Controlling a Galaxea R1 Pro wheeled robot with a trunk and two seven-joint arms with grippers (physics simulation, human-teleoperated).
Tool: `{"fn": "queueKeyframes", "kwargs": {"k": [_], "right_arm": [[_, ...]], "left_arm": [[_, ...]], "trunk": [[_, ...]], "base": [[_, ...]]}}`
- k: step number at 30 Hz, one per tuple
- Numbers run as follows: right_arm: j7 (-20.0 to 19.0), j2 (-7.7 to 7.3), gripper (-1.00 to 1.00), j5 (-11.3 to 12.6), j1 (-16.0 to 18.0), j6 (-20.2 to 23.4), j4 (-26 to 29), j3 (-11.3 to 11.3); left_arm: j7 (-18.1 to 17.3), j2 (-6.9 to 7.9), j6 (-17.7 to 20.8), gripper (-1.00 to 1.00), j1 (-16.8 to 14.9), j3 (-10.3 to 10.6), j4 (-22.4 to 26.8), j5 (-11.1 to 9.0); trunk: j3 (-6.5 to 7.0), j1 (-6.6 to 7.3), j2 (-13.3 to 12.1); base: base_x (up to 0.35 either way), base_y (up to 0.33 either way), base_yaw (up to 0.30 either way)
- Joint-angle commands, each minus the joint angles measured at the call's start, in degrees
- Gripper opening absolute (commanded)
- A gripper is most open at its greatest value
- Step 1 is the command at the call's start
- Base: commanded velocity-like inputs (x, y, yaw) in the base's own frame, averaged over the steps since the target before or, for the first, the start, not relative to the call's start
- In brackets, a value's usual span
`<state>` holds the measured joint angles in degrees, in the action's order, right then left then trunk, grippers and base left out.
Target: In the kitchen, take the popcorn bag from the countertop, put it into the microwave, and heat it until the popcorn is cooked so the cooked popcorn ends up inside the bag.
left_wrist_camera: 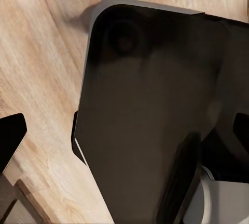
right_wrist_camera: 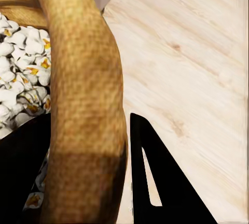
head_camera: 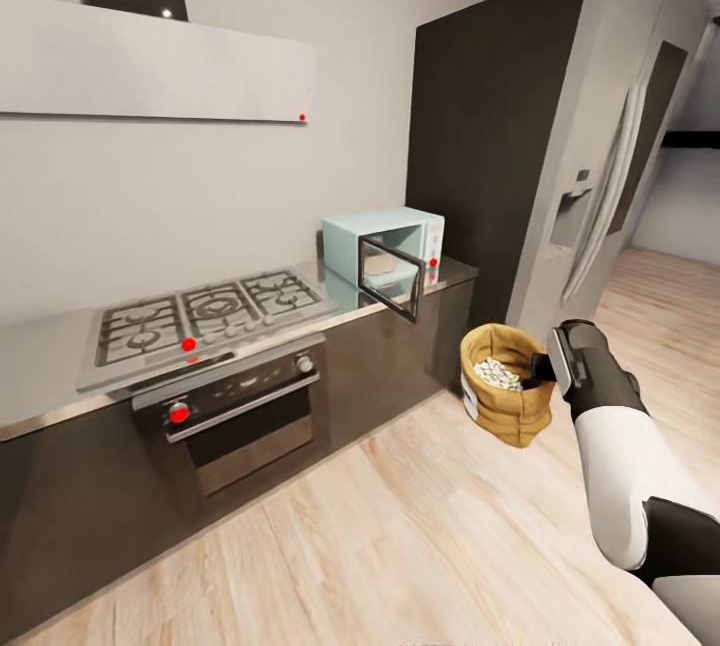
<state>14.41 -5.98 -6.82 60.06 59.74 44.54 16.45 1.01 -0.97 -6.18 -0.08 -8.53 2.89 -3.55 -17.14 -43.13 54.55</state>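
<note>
Head view: we hold the popcorn bag (head_camera: 506,384) in our right pincer (head_camera: 543,369), clamped on its rim, above the wood floor (head_camera: 400,546). White popcorn (head_camera: 496,373) fills it. Beyond, the microwave (head_camera: 385,248) sits open-doored on the worktop (head_camera: 40,341). Our left pincer is open and empty.

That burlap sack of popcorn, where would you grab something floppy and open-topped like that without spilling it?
By the rolled rim, from the side, one finger inside the mouth and one outside. The right gripper holds the sack just so: in the right wrist view the rim sits between its dark fingers. The rim is the thickest part, and hanging from it keeps the sack upright with the popcorn inside.
</note>
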Motion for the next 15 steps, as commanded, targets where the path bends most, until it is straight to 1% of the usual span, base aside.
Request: {"fn": "queueKeyframes", "kwargs": {"k": [1, 9, 11, 15], "right_arm": [[-0.34, 0.02, -1.00, -0.56, 0.06, 0.26, 0.02, 0.08], [-0.34, 0.06, -1.00, -0.56, 0.06, 0.26, 0.02, -0.01], [-0.34, 0.09, -1.00, -0.56, 0.06, 0.26, 0.02, -0.01], [-0.34, 0.18, -1.00, -0.56, 0.06, 0.26, 0.02, -0.07]], "left_arm": [[0.13, -0.04, -0.15, 1.00, -0.01, -0.08, 0.01, -0.37], [0.31, -0.02, -0.13, 1.00, -0.01, -0.03, 0.01, -0.32], [0.31, 0.00, -0.08, 1.00, -0.01, 0.02, 0.01, -0.25], [0.31, 0.00, -0.06, 1.00, -0.01, 0.23, 0.01, 0.18]], "trunk": [[-0.07, -0.01, 0.05], [-0.07, -0.01, 0.05], [-0.07, -0.01, 0.05], [-0.07, -0.01, 0.05]], "base": [[0.000, 0.000, -0.297], [0.004, 0.000, -0.297], [0.104, -0.063, -0.297], [0.215, -0.158, -0.297]]}}
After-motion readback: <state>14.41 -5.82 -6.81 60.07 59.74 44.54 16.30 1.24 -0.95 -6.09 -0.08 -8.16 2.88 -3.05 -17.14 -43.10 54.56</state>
